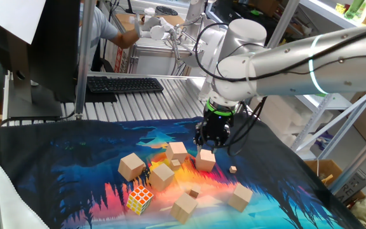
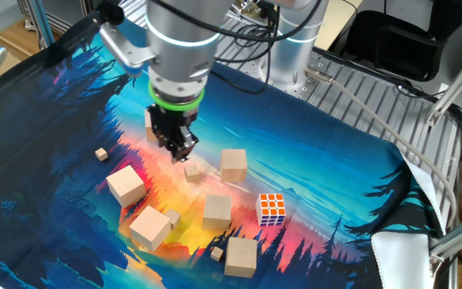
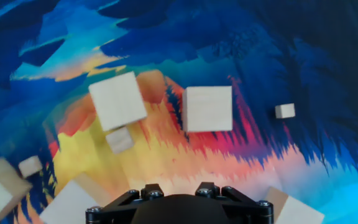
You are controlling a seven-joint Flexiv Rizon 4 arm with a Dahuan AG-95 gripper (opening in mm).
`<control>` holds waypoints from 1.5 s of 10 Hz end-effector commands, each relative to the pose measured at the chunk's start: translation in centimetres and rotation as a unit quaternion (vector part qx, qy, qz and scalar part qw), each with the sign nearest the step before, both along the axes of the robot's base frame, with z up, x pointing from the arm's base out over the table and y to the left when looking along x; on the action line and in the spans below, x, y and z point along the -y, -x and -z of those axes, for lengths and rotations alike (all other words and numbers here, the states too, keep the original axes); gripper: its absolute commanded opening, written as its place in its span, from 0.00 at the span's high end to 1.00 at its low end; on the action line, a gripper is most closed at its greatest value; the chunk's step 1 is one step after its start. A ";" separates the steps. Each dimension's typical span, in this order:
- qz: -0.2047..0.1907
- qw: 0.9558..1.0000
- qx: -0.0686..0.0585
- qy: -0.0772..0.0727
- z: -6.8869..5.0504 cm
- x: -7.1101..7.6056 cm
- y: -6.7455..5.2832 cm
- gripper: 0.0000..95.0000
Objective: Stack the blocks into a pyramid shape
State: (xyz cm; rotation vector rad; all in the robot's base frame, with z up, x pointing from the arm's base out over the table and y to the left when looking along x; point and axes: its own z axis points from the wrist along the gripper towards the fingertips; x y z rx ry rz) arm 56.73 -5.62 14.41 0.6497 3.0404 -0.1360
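Bright blue and orange cloth (image 1: 75,152) covers the table, with a keyboard (image 1: 124,84) on the metal bench behind it. Six tan blocks (image 2: 233,164) lie flat and apart on the cloth, none stacked, with a colourful puzzle cube (image 2: 272,209) and a few tiny cubes (image 2: 101,153) among them. The gripper (image 2: 180,151) points straight down well above the cloth with its fingers partly open and nothing in them; one block sits partly hidden right behind it, and another lies a little to one side.
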 end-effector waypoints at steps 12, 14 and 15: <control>0.453 0.891 0.029 -0.010 4.5 6.3 -2.9 0.40; 0.486 0.874 0.010 -0.016 4.1 6.5 -3.8 0.40; 0.506 0.863 0.006 -0.013 4.2 6.6 -4.4 0.40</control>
